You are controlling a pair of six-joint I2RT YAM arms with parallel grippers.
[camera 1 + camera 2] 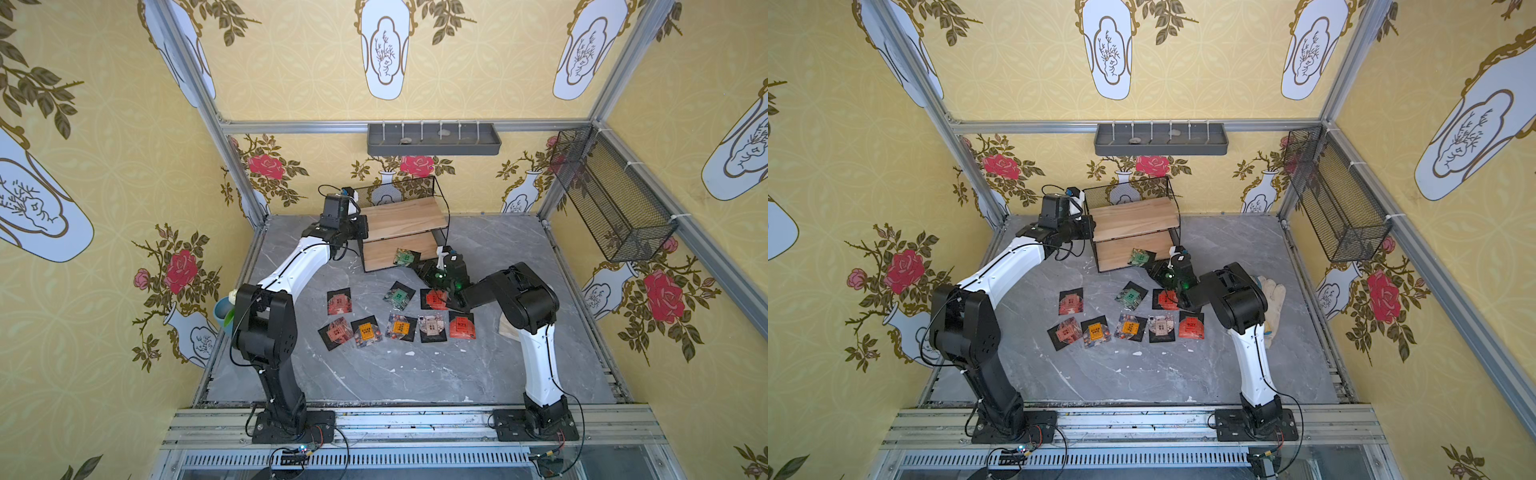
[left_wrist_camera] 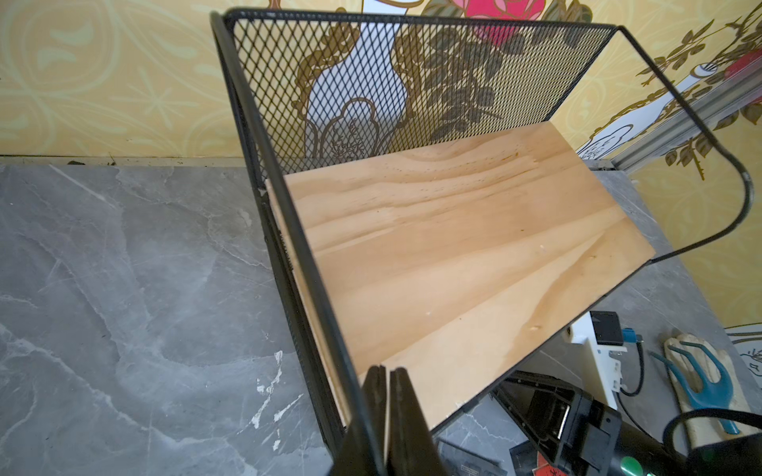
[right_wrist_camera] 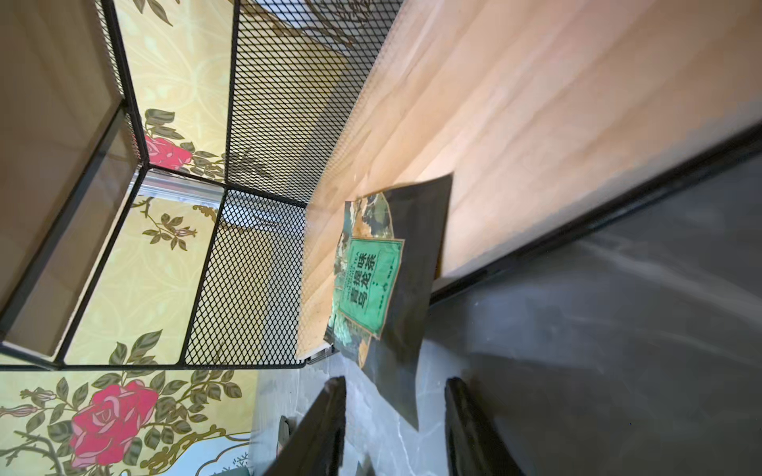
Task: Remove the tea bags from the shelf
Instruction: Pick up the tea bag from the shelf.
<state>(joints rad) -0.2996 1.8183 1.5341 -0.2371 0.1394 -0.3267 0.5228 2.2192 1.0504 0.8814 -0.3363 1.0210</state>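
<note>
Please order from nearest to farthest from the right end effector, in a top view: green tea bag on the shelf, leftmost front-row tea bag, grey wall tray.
1. Green tea bag: shelf's lower board, at the right end effector.
2. Leftmost front-row tea bag: on the table, robot's left.
3. Grey wall tray: on the back wall.
</note>
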